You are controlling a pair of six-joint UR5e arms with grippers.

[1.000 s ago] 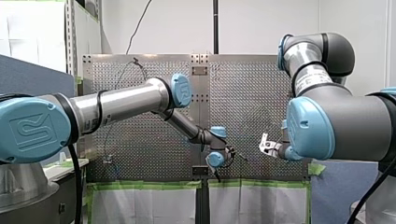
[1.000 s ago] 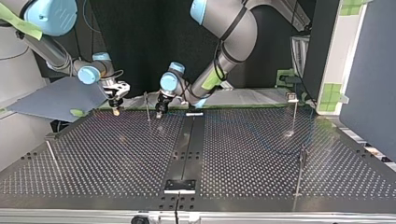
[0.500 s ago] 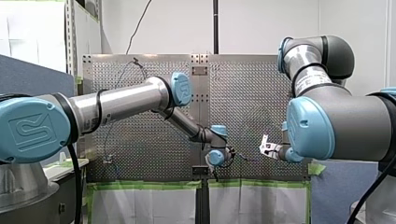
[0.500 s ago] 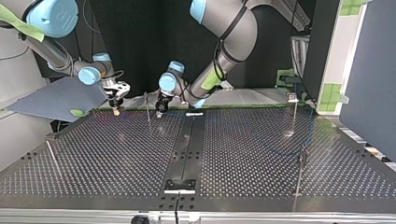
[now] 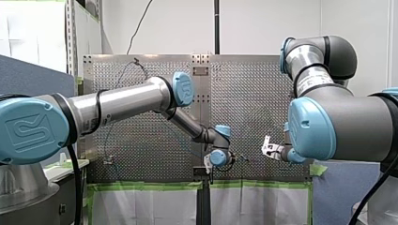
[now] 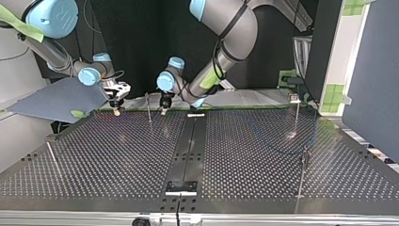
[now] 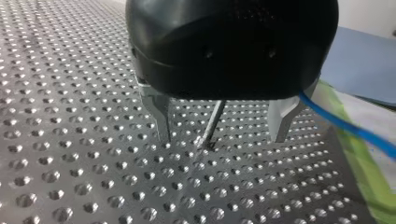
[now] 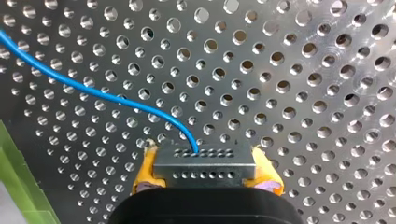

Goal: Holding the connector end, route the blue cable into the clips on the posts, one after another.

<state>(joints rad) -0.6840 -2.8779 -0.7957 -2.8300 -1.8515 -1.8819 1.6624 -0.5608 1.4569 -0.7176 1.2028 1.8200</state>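
Plainly, my right gripper [image 8: 205, 161] is closed tight. Its yellow pads [image 8: 145, 170] clamp a grey metal connector block with two rows of small holes [image 8: 205, 173], so the held end is secure. The thin blue cable [image 8: 93, 91] leaves the front of that block and curves away over the perforated metal table [image 8: 303, 70]. My left gripper [image 7: 222, 139] stands wide open and holds nothing. Its metal fingers [image 7: 161, 116] hang just above the table, with a thin metal post [image 7: 214, 122] showing in the gap ahead of them and the cable passing just outside one finger. Reading the table in the top view as a dial, my right gripper hovers near ten o'clock. That post is at about eleven, and my left gripper is just beside it toward twelve. A clip-topped slim post [image 6: 297, 110] stands at two o'clock, another slim post [image 6: 303, 172] between three and four, and a lone post [image 6: 51, 157] at nine. A faint blue arc lies on the table near the two- and three-o'clock posts; whether it sits in their clips I cannot tell. My judgement is that the far-side routing may be done, while the eleven o'clock post is the step in hand and nine o'clock remains.
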